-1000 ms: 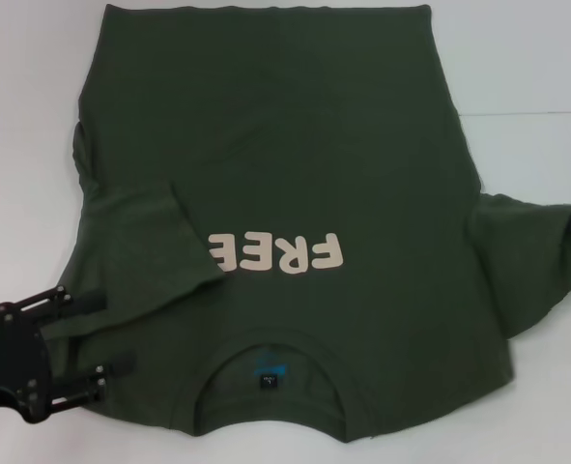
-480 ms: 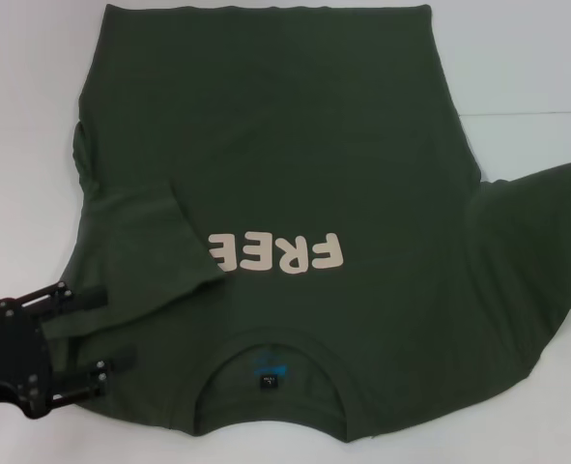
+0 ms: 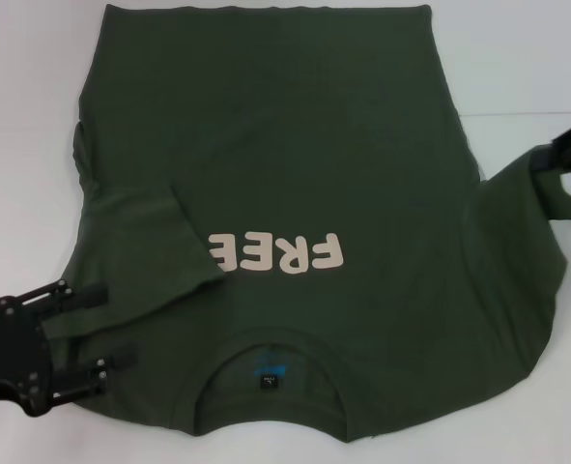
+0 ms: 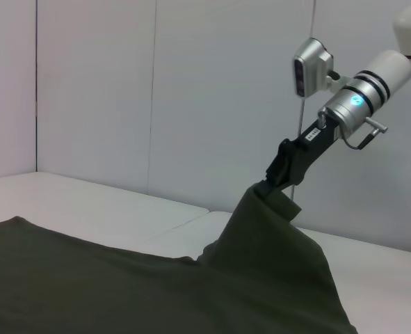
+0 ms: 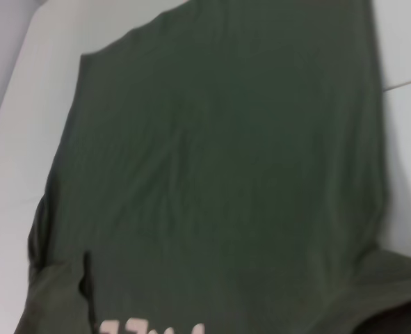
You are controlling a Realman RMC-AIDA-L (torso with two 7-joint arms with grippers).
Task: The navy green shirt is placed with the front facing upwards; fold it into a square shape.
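Shirt (image 3: 295, 164) sleeve seemingly between right fingers (image 4: 278, 170)

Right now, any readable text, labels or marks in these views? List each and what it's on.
"FREE": cream lettering on the front of the navy green shirt, upside down in the head view; the left sleeve folded across it may hide more.
Small dark neck label: too small to read.
Nothing else readable.

Right gripper (image 3: 567, 153) runs off the head view's edge, fingertips buried in the navy green shirt (image 3: 295, 174) sleeve; lettering (image 5: 149, 327) cut short in the right wrist view.
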